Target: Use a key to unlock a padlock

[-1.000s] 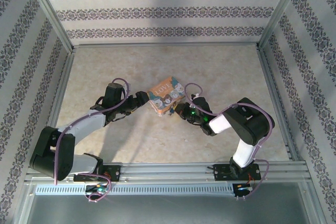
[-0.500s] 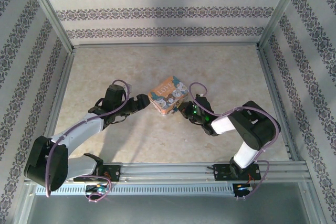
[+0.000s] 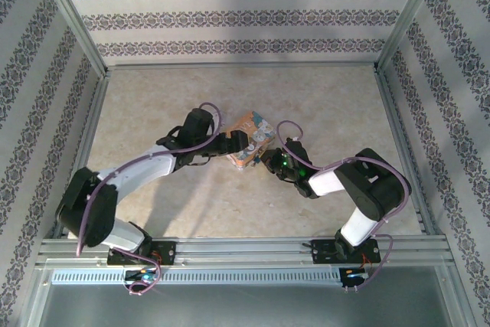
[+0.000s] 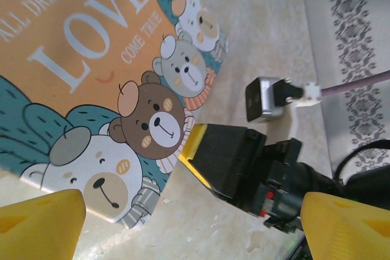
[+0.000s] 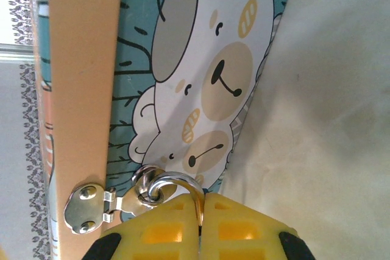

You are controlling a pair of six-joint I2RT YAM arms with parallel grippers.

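At the table's (image 3: 153, 97) centre our closed right gripper (image 5: 200, 202) pinches the tiny padlock (image 5: 177, 179) by its silvery shackle, steadying it; our open left gripper (image 4: 192, 226) hovers, likely to brace the orange rectangular tin (image 4: 91, 47).

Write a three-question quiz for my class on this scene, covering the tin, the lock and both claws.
1. True or false: the left claw is open beside the orange tin.
2. Multiple choice: the right claw is shut on which of these? A) a pen B) the silvery padlock shackle C) a spoon
3. Fill in: the largest word printed on the tin is ____.

Key: 1 true; 2 B; 3 LOVE.
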